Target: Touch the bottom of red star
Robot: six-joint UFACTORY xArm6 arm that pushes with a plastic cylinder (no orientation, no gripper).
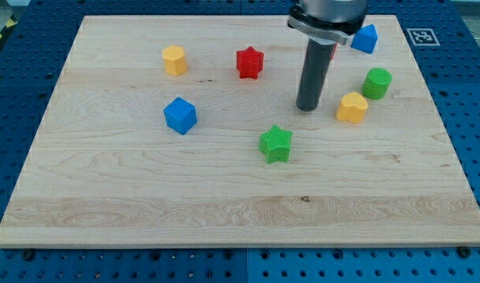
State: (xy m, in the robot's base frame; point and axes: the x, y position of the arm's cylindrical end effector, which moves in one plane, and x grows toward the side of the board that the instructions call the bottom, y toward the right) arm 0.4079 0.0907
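The red star (250,62) lies on the wooden board (145,189) near the view's top, a little left of centre. My tip (307,108) rests on the board to the right of the red star and lower in the view, apart from it. The tip stands between the green star (276,144) below-left and the yellow heart-shaped block (352,107) on its right, touching neither.
A yellow hexagonal block (174,60) sits left of the red star. A blue cube (180,115) lies at the left-centre. A green cylinder (376,82) and a blue block (366,38) lie at the upper right. A red block behind the rod is mostly hidden.
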